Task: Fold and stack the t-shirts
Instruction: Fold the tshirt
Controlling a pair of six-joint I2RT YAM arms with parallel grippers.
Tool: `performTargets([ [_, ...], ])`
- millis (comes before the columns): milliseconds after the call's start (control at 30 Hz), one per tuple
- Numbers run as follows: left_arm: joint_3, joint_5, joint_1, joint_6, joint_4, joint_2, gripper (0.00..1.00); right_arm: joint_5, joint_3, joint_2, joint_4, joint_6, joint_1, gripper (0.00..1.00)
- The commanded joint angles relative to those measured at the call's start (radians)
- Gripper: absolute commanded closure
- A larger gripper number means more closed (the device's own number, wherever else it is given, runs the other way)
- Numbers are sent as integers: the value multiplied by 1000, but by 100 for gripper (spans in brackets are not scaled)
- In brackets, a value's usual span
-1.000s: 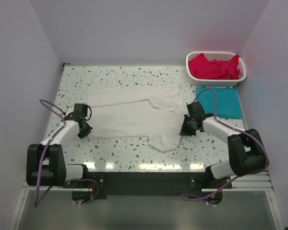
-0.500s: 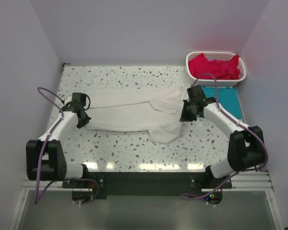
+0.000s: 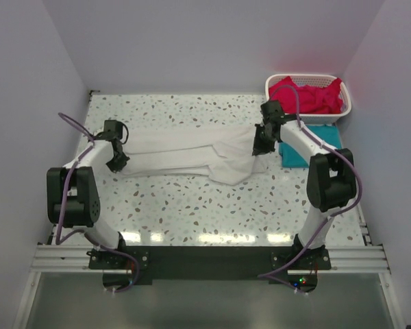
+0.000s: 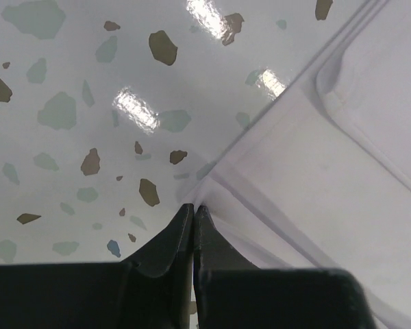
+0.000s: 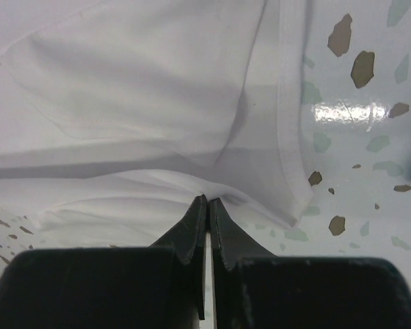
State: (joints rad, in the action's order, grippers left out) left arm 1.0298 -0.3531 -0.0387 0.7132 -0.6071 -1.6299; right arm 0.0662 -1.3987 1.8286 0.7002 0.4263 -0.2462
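White t-shirt (image 3: pixel 185 156) lies folded lengthwise; left gripper (image 4: pixel 193 208) and right gripper (image 5: pixel 207 200) each clamp one end.

Teal t-shirt (image 3: pixel 291 156) — partly hidden behind the right arm (image 3: pixel 305 141).

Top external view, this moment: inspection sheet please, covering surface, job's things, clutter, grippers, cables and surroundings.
Surface: speckled table, light glare near the front edge.
Job's things: white t-shirt partly folded mid-table; teal t-shirt flat at right; red-pink shirts heaped in the basket.
Clutter: nothing seen.
Grippers: left gripper and right gripper each shut on the white t-shirt.
Cables: purple cables loop off both arms.
Surroundings: plain walls.
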Motion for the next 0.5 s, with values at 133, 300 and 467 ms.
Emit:
performTargets([
  [133, 87, 2, -36, -9, 36, -88, 100, -20, -106, 84, 15, -18, 12, 100],
  [300, 134, 5, -36, -8, 33, -136, 100, -26, -131, 123, -11, -20, 25, 100],
  [467, 161, 6, -36, -9, 37, -143, 100, -36, -148, 133, -19, -23, 38, 100],
])
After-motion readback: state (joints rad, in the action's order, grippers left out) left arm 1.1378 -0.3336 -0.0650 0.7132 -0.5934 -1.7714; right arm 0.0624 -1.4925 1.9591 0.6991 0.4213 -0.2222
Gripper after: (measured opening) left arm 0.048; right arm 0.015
